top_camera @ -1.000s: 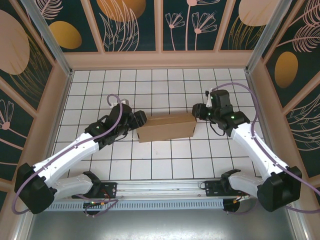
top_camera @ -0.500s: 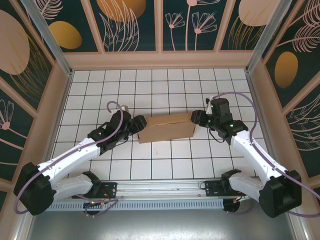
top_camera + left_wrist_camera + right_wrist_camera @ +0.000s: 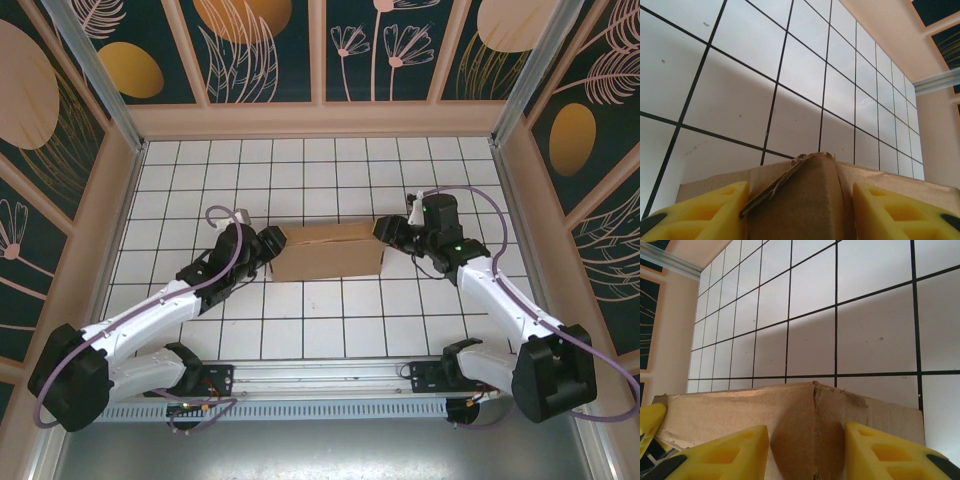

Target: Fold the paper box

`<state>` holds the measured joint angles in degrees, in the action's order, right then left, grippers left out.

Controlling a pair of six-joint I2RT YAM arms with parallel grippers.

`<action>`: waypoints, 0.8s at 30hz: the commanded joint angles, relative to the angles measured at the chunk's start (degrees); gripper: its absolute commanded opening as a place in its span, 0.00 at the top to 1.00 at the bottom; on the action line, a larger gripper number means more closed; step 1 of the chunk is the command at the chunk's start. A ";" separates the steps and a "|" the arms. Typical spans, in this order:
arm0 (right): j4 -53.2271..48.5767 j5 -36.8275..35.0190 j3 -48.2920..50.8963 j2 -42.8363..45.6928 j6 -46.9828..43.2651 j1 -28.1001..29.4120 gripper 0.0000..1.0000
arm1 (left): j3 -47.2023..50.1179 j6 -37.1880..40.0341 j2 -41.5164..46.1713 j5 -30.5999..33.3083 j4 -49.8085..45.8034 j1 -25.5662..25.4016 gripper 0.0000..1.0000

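The paper box (image 3: 330, 252) is a plain brown, shallow rectangular box lying lengthwise on the white tiled floor between the two arms. My left gripper (image 3: 275, 243) is at its left end. In the left wrist view, the yellow fingers (image 3: 715, 205) press from both sides on a folded cardboard corner (image 3: 810, 175) with a frayed edge. My right gripper (image 3: 383, 232) is at the box's right end. There its yellow fingers (image 3: 880, 450) straddle a creased corner of the cardboard (image 3: 715, 410), which fills the gap between them.
The tiled floor (image 3: 330, 180) is walled in by beige panels on the left (image 3: 95, 240), back and right (image 3: 545, 240). A metal rail (image 3: 320, 375) with the arm bases runs along the near edge. Purple cables loop above both wrists.
The left jaws have narrowed onto the box's left end. The right wrist has edged slightly toward the box, and the box sits about where it was.
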<state>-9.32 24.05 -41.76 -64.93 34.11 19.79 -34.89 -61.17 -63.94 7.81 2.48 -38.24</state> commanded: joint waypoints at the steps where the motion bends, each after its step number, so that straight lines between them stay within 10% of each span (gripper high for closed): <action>1: 1.72 14.45 -1.81 -0.15 3.32 2.99 0.59 | -1.35 0.09 0.62 -9.05 9.61 -2.19 0.49; 24: 5.57 3.20 -23.13 -18.10 -1.89 0.72 0.61 | -20.46 9.37 -22.08 -9.70 20.92 8.92 0.51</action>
<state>-9.80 18.04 -61.91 -81.12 33.78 18.90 -52.47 -52.80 -83.68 8.01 13.37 -27.70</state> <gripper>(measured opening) 0.394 0.490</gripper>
